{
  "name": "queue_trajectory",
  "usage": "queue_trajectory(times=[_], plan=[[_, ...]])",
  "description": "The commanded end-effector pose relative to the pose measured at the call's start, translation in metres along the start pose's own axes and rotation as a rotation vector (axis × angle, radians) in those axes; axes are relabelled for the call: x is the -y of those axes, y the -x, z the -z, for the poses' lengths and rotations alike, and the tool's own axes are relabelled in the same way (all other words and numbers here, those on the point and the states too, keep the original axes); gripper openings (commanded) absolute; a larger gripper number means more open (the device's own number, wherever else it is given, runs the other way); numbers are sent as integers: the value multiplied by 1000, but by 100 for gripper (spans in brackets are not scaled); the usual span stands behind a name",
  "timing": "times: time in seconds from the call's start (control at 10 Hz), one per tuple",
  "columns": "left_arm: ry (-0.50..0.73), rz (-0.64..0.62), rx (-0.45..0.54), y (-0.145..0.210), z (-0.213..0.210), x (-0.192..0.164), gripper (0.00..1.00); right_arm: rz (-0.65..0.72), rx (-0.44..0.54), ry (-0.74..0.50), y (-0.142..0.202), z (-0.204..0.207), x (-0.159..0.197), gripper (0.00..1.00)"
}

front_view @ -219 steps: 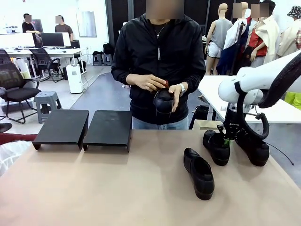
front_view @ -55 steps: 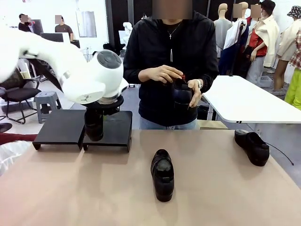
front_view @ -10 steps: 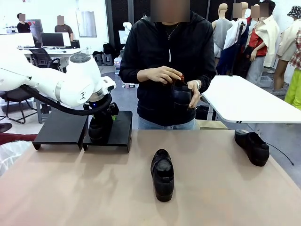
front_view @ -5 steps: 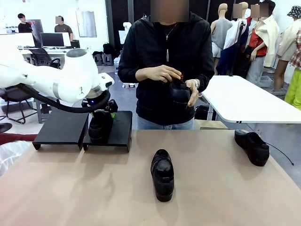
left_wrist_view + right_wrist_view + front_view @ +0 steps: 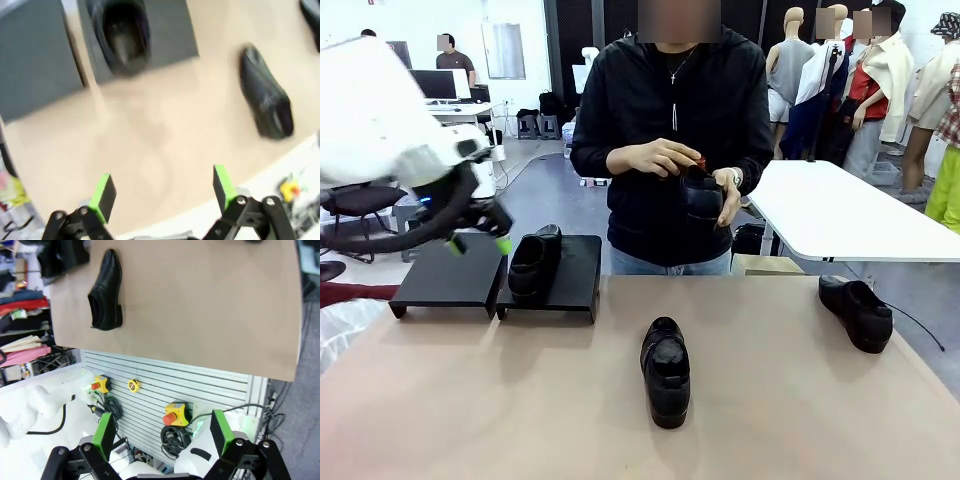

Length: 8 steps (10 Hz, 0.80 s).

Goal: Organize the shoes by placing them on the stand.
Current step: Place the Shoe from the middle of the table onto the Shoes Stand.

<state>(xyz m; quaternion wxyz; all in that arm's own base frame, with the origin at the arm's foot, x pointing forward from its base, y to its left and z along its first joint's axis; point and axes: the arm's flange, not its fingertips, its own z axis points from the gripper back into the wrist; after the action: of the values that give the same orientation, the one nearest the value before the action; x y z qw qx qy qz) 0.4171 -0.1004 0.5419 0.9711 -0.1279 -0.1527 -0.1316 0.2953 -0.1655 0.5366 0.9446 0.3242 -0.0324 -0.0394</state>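
One placed, three outstanding.
At the table (image 5: pixel 520 400)'s far-left edge the stand (image 5: pixel 450 265) carries the placed shoe (image 5: pixel 533 262). Left gripper (image 5: pixel 162 192) and right gripper (image 5: pixel 162 432) are spread, empty; it could be clipped off by a low arm pass.

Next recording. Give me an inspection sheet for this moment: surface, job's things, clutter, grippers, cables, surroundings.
Surface: tan table, bare between shoes.
Job's things: first shoe on the right stand section; left stand section bare; second shoe mid-table; third shoe near the right edge; fourth shoe in the person's hands.
Clutter: nothing seen.
Grippers: left gripper open, empty, raised left of the first shoe; right gripper open, empty.
Cables: thin black cable beside the third shoe.
Surroundings: white table, office chair behind.
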Motion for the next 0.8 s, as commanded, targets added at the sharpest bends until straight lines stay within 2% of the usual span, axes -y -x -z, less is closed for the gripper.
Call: queue_trajectory(times=[0.0,0.2,0.3,0.4,0.5,0.7], plan=[[137,-45,-45,71,-5,-47,100,-3,0,-1,1,-3,-1,100],[473,-199,86,124,12,-90,100,-3,0,-1,1,-3,-1,100],[494,-248,97,138,34,-92,100,-3,0,-1,1,-3,-1,100],[425,-350,126,140,44,-87,100,-3,0,-1,1,-3,-1,100],[426,-197,54,122,8,-93,100,-3,0,-1,1,-3,-1,100],[426,-197,54,122,8,-93,100,-3,0,-1,1,-3,-1,100]])
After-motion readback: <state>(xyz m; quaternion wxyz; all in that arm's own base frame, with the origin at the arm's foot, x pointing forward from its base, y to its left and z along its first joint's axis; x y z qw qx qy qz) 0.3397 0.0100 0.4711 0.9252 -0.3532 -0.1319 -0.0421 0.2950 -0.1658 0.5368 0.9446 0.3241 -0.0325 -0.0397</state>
